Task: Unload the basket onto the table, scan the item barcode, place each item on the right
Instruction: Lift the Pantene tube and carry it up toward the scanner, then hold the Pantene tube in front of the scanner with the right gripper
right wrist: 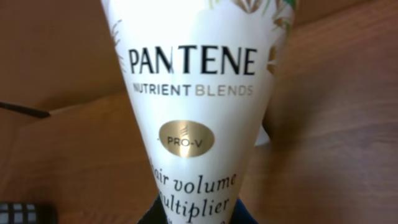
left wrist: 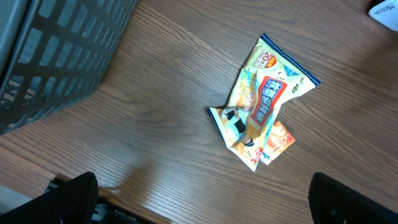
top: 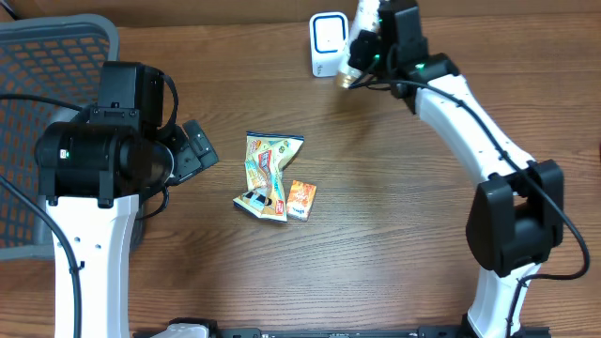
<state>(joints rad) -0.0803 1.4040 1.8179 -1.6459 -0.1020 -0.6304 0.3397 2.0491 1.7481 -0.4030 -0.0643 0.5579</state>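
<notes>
Overhead: right gripper (top: pixel 373 53) at the upper right of the frame, pressed together on a white tube (top: pixel 362 36). The tube sits just right of the white scanner (top: pixel 327 42) at top centre. Its long axis runs roughly top to bottom in the frame, leaning left, with the gold-coloured end lowest and nearest the scanner.

Right wrist: only this view gives the print on the tube (right wrist: pixel 193 93), "PANTENE NUTRIENT BLENDS", "PRO-V", reading upright. Here the body is widest at the top edge and tapers to the bottom edge (the dark shape there is too blurred to name).

Left wrist: only this view shows the left gripper's fingers (left wrist: pixel 68 199), spread wide into the two bottom corners with nothing between them. Snack packets (left wrist: pixel 264 102) lie right of centre on the wooden table (left wrist: pixel 155 124); the grey mesh basket (left wrist: pixel 62 56) is upper left.

Overhead again: left gripper (top: pixel 199 150) at left, well apart from the tube.
</notes>
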